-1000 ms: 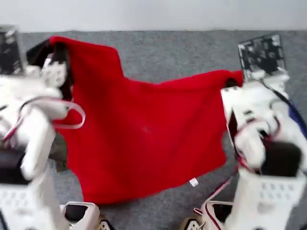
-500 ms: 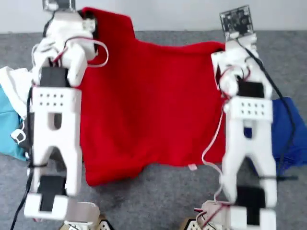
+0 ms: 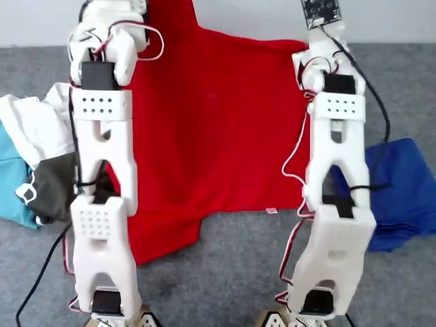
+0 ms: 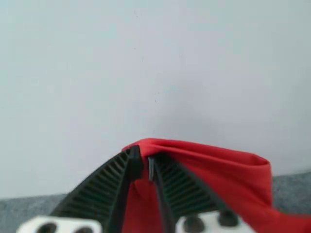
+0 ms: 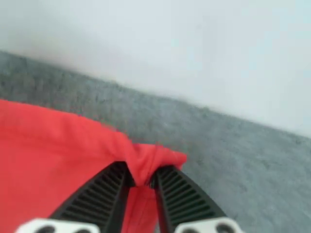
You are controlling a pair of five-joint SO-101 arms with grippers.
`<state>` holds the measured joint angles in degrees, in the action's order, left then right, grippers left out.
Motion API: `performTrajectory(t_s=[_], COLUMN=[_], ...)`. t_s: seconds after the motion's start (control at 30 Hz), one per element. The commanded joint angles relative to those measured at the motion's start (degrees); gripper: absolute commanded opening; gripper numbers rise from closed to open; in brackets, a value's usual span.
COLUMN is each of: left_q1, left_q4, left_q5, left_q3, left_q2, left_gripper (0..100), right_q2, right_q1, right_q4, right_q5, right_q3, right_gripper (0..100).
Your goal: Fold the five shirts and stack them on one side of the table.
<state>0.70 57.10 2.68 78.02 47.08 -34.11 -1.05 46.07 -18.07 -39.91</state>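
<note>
Found grey, carpet-like table [image 3: 238, 272] backed by a pale wall [image 3: 238, 17] along the far edge. Noted red shirt [image 3: 218, 122] spread across the middle of the table between the two arms, far edge drawn up to the wall line, near hem lying loose toward the arm bases, one lower corner trailing nearer on the left side. Found left arm [image 3: 102, 170] stretched out to the far edge, left gripper [image 4: 143, 162] pinched tight on a fold at the red shirt's far left corner, raised against the wall. Found right arm [image 3: 337, 170] likewise extended, right gripper [image 5: 143, 177] clamped on the far right corner of the same shirt, raised well over the grey surface near the wall. Observed cloth bunched between the black ribbed fingers [image 5: 99, 194] of each claw, parted only by the thickness of the fabric. Recorded blue shirt [image 3: 402, 191] folded on the right side of the table, just beside the right arm. Recorded loose heap on the left side: white shirt [image 3: 34, 122], teal shirt [image 3: 10, 177] and dark grey shirt [image 3: 51, 184], touching one another, unfolded, partly hidden behind the left arm. Noted small white tag [image 3: 271, 210] at the red shirt's near hem.
</note>
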Motion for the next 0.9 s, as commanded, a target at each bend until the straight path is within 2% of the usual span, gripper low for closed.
performTrajectory(t_s=[0.0, 0.07, 0.23, 0.4, 0.53, 0.67, 0.77, 0.87], left_q1=[-0.18, -0.09, 0.44, 1.14, 3.87, 3.96, 3.08, 2.90], left_q4=[6.59, 14.15, 31.56, 43.34, 43.60, 43.78, 43.78, 43.69], left_q5=[-0.70, -0.70, -0.79, -0.79, -0.53, -0.44, -0.35, -0.44], left_q3=[13.58, 18.59, 17.71, 17.54, 16.92, 12.62, 2.86, -12.18], left_q2=[5.54, 6.95, 2.64, -0.88, -1.67, -5.71, -13.01, -22.51], left_gripper=[2, 2, 2, 1, 1, 1, 1, 1], right_q2=[-2.68, -3.12, -3.12, -3.12, -3.56, -3.38, -3.56, -3.30], right_q1=[-0.48, -0.22, -0.13, 0.84, 1.19, 0.84, 0.84, 0.84], right_q4=[8.04, 16.40, 33.98, 47.52, 55.96, 56.75, 56.75, 56.75], right_q5=[0.70, 0.79, 3.25, 3.08, 1.41, -0.18, -0.18, -0.18], right_q3=[-10.46, -13.98, -21.71, -29.10, -33.23, -30.77, -26.64, -22.59], right_gripper=[1.0, 1.0, 1.1, 1.1, 1.1, 1.1, 1.1, 1.1])
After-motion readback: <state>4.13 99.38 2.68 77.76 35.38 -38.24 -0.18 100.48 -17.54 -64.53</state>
